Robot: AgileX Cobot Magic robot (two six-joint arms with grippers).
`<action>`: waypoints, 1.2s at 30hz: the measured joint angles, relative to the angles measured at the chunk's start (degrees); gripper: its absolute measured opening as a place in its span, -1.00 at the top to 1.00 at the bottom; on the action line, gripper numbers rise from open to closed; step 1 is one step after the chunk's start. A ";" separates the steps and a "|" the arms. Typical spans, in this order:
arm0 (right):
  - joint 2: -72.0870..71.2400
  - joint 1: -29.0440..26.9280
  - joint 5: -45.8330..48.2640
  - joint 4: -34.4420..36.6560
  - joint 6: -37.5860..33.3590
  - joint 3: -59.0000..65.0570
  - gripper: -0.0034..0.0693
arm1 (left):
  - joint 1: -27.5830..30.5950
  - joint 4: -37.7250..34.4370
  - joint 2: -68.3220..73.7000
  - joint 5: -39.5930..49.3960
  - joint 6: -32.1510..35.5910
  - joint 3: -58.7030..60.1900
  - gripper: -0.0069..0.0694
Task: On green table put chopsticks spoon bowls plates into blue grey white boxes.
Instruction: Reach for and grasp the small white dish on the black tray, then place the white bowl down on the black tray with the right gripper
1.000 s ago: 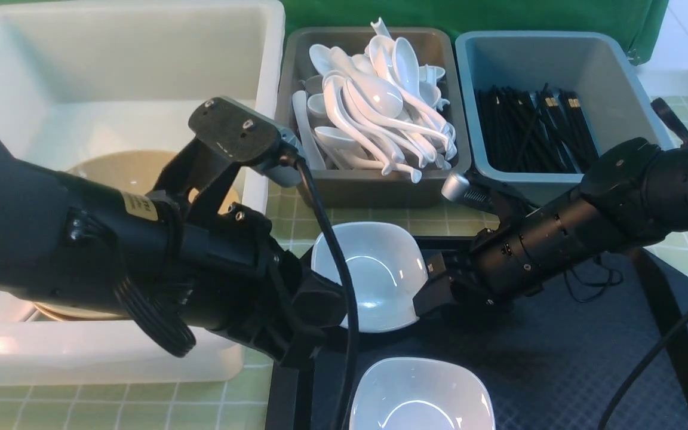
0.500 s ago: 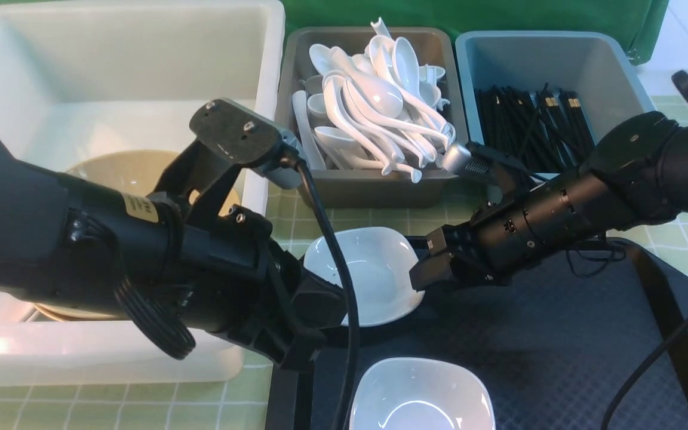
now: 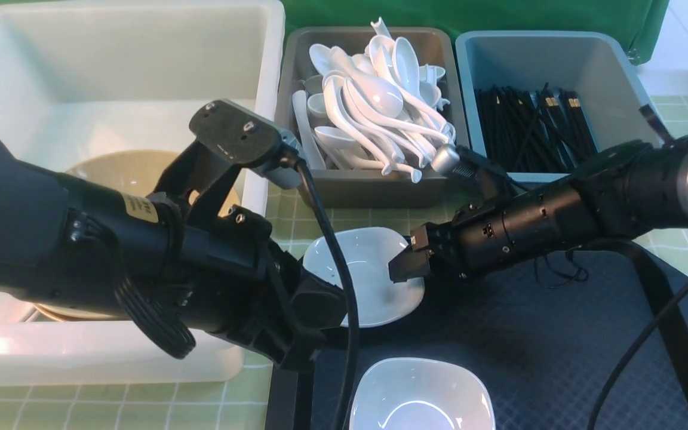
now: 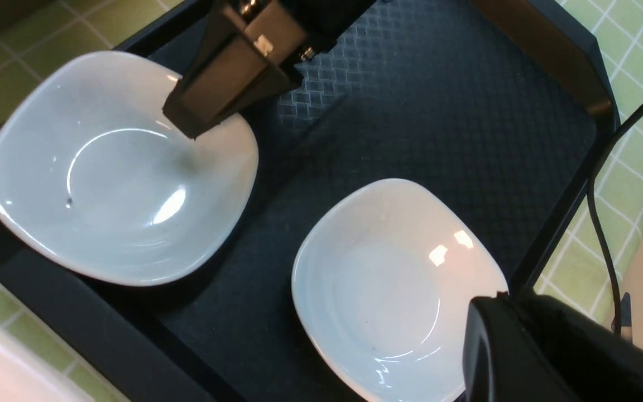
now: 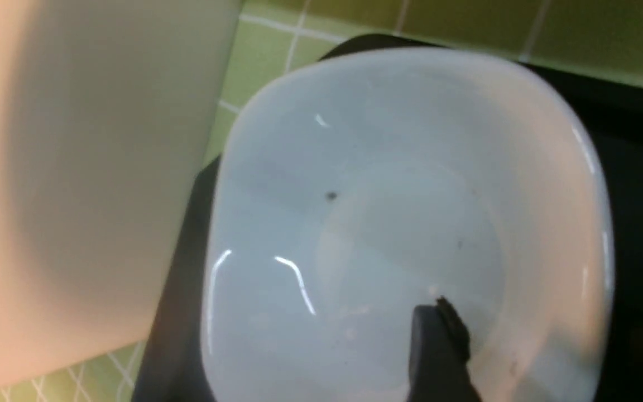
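Plates are my concern: both lie on the black tray (image 3: 559, 358), which sits on the green table (image 3: 111, 406). They match: small, glossy white, shallow and rounded-square, with a raised rim and bright glints of light in the hollow. The far plate (image 3: 362, 269) is at the tray's far left corner, with its rim hanging out past that corner over the table. I see a tiny dark speck inside it. The near plate (image 3: 421, 394) lies flat by the tray's near edge, toward the left side, apart from the other.

My right gripper (image 3: 402, 270) reaches in from the right to the far plate's right rim. One finger (image 5: 438, 346) sits low inside the hollow. The other is hidden, so I cannot tell whether the pair is clamped on the rim or only set against it. My left gripper (image 4: 522, 346) is over the near plate's edge at the tray's left side, fingers together, and I see nothing in them.

On the table's left side stands the white box (image 3: 141, 60) with a tan bowl (image 3: 129, 170) in it. Beyond the tray's far edge are the grey box (image 3: 374, 185), heaped with white spoons (image 3: 380, 107), and the blue box (image 3: 559, 65), which holds black chopsticks (image 3: 529, 131).
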 joint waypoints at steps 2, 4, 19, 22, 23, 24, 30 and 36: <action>0.17 0.00 -0.14 0.07 -0.75 0.00 -0.04 | 0.00 0.00 0.00 0.23 0.00 0.00 0.82; 0.24 0.00 -0.20 0.19 -1.39 0.00 0.08 | 0.00 0.00 0.00 0.75 0.00 0.00 0.82; -14.29 -12.72 9.09 -12.46 1.78 3.41 0.76 | 0.00 0.00 0.00 2.66 -0.84 0.00 0.82; -24.17 -17.66 9.80 -20.52 7.41 9.16 0.76 | 0.00 0.00 0.00 2.35 -0.84 0.00 0.82; -25.11 -18.10 9.88 -20.91 7.63 9.53 0.76 | 0.00 0.00 0.00 2.22 -0.84 0.00 0.82; -26.43 -18.74 9.94 -22.33 8.58 11.04 0.76 | 0.00 0.00 0.00 1.93 -0.84 0.00 0.82; -33.42 -22.13 7.68 -26.19 10.20 22.60 0.76 | 0.00 0.00 0.00 -1.40 -0.84 0.00 0.82; -33.49 -22.18 1.27 -26.24 10.20 28.37 0.72 | 0.00 -0.35 0.00 -2.97 -0.84 0.00 0.82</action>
